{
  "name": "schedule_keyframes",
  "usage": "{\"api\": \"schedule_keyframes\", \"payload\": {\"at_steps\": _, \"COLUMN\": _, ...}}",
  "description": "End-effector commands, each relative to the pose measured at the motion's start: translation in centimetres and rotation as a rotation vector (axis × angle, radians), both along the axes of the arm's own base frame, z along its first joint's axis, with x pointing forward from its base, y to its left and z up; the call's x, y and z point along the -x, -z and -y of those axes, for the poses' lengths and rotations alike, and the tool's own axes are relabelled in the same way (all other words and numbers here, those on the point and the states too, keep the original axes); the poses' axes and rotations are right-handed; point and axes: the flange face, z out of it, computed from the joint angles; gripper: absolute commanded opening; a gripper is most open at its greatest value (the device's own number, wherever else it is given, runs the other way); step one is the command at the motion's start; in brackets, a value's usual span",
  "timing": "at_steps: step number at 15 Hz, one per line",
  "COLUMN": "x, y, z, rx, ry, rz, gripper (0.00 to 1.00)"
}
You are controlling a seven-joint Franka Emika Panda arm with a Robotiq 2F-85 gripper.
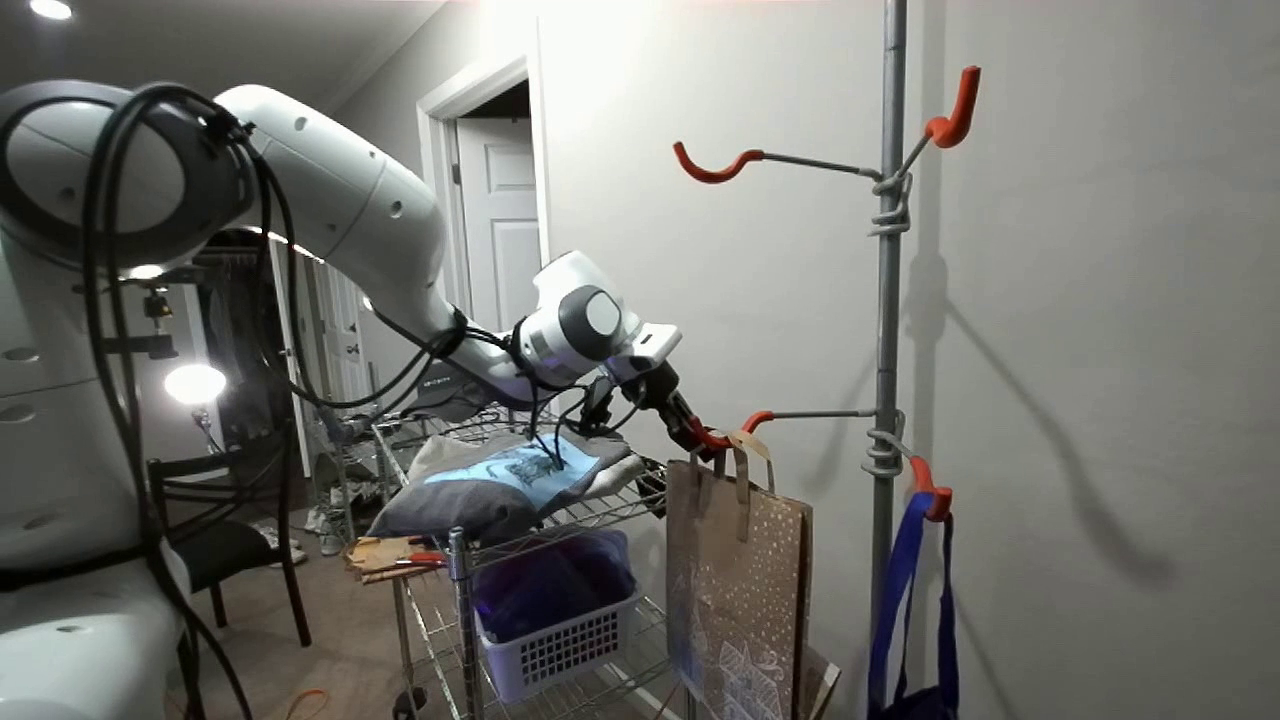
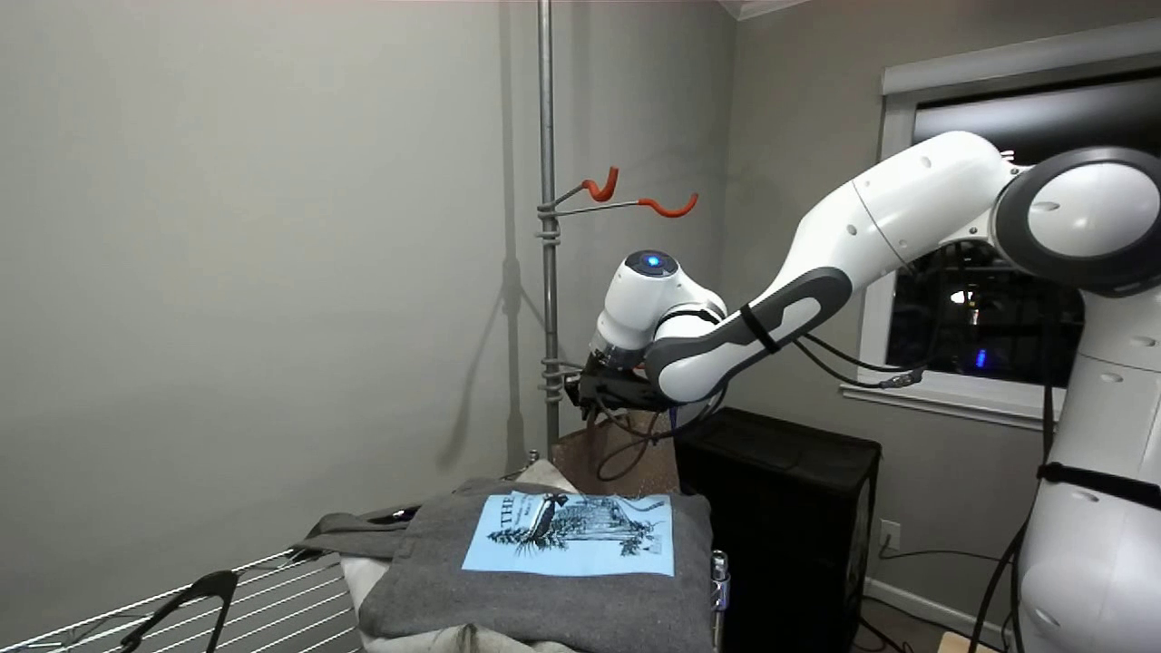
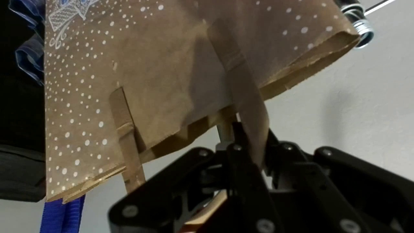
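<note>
In an exterior view, at lower centre-right, the paper bag (image 1: 736, 575) hangs just below the gripper (image 1: 700, 440), long axis upright. The wrist view shows the gripper pinching one handle (image 3: 242, 85), below centre.

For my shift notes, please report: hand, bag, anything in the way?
Hand closed on paper handle. Brown bag upright below. Red hook close by, possible snag.

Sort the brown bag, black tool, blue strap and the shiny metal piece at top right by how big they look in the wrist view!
1. Brown bag
2. Black tool, though it sits near the camera
3. Blue strap and shiny metal piece: too alike to rank, both cut off by the picture's edge
</note>
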Motion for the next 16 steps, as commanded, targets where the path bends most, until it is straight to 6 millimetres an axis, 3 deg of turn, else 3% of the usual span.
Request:
{"api": "schedule_keyframes", "payload": {"at_steps": 1, "x": 1.3, "y": -1.4, "z": -1.3, "rx": 0.034, "ry": -0.026, "rz": 0.041, "gripper": 0.02}}
{"api": "schedule_keyframes", "payload": {"at_steps": 9, "x": 5.5, "y": -8.6, "z": -3.6, "rx": 0.1, "ry": -0.093, "rz": 0.154, "gripper": 0.04}}
{"api": "schedule_keyframes", "payload": {"at_steps": 13, "x": 8.4, "y": -10.9, "z": -4.2, "rx": 0.132, "ry": -0.127, "rz": 0.155, "gripper": 0.04}}
{"api": "schedule_keyframes", "payload": {"at_steps": 16, "x": 9.9, "y": -11.5, "z": -4.0, "rx": 0.153, "ry": -0.194, "rz": 0.095, "gripper": 0.04}}
